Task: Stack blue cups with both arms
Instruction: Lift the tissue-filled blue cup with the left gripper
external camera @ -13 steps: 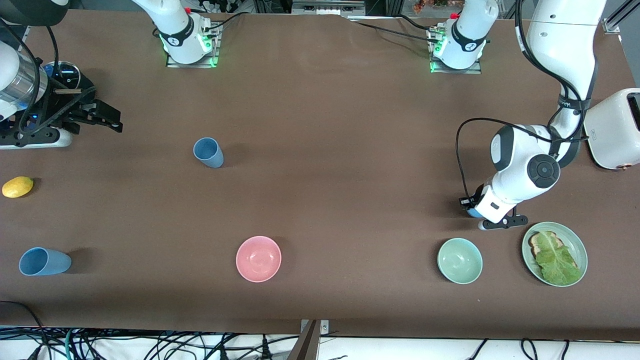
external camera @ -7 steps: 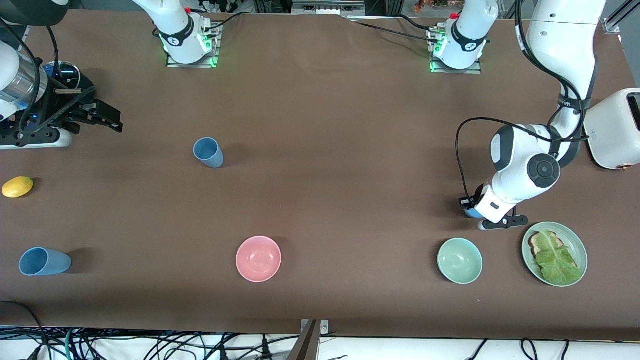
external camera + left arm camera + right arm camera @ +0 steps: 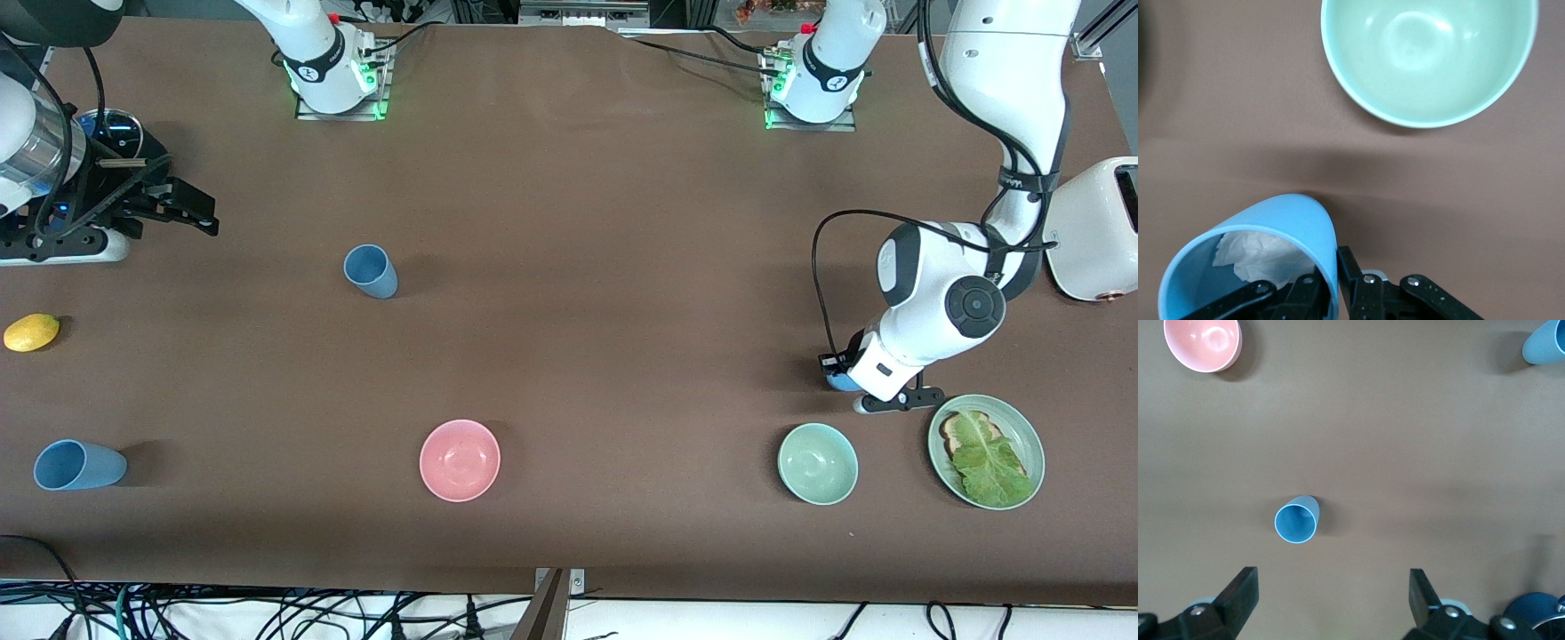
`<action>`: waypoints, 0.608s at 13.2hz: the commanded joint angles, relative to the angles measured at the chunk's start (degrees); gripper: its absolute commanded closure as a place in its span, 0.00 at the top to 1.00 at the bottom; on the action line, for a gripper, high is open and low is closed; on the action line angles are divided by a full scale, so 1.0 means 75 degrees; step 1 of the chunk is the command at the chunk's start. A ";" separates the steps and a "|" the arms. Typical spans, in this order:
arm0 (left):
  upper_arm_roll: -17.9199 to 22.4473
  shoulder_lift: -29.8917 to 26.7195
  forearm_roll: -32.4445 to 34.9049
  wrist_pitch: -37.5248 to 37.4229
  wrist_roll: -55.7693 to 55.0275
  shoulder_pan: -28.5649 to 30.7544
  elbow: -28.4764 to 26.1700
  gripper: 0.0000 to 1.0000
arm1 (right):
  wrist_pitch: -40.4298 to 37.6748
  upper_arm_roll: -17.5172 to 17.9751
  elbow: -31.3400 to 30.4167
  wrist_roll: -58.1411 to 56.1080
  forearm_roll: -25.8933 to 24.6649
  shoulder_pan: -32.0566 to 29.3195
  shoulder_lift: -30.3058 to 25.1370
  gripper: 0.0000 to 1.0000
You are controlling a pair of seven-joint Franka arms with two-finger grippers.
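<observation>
My left gripper point(image 3: 846, 380) is shut on the rim of a light-blue cup point(image 3: 837, 383), one finger inside and one outside. In the left wrist view this cup point(image 3: 1291, 220) is tilted in the gripper point(image 3: 1338, 277) and has crumpled white paper inside. A second blue cup point(image 3: 371, 271) stands upright mid-table and shows in the right wrist view point(image 3: 1297, 520). A third blue cup point(image 3: 78, 465) stands upright near the front camera at the right arm's end and shows in the right wrist view point(image 3: 1545, 343). My right gripper point(image 3: 206, 213) is open and empty point(image 3: 1331, 593).
A green bowl point(image 3: 817, 463) sits just nearer the camera than the held cup. A plate point(image 3: 1031, 436) with toast and lettuce is beside it. A pink bowl point(image 3: 460, 460), a lemon point(image 3: 31, 332), a dark-blue pot point(image 3: 111, 133) and a white toaster point(image 3: 1093, 231) are also on the table.
The left arm's wrist has shifted slightly toward the plate, with the cup still in its grip. The right arm has not moved.
</observation>
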 commanded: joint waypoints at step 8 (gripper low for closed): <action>-0.0308 -0.0879 -0.0110 -0.1155 -0.0827 -0.0326 0.0131 0.00 | 0.1566 0.0106 -0.0692 0.0336 -0.0022 0.0698 0.0883 1.00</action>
